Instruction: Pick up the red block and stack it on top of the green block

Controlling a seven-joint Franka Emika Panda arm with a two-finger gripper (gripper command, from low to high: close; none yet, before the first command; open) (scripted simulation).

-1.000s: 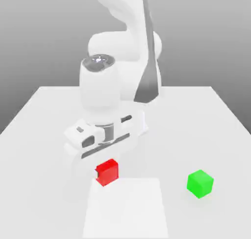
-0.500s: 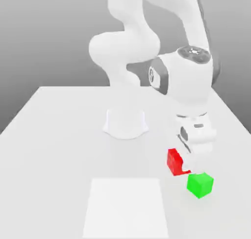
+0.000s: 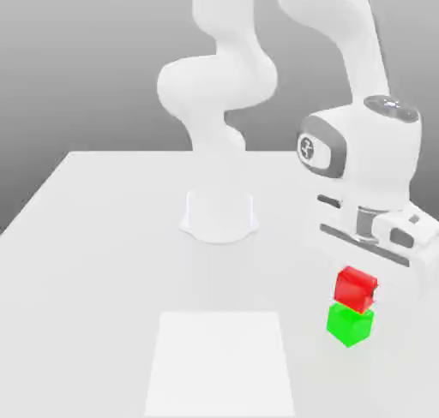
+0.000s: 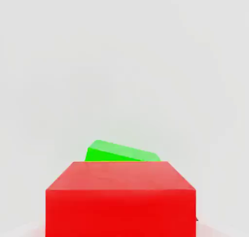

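Note:
The red block is held under the white hand, with my gripper shut on it. It sits directly over the green block at the exterior view's right; their faces look to be touching or nearly so, and I cannot tell which. The red cube is turned slightly relative to the green one. In the hand view the red block is close in front, and a strip of the green block shows past its far edge.
The arm's round white base stands at the middle of the white table. A brighter square patch lies near the front edge. The table's side edge runs to the right of the stacked cubes on the exterior view's right.
The arm has swung from the exterior view's left to its right, carrying the red block. The block went from beside the green block to directly over it.

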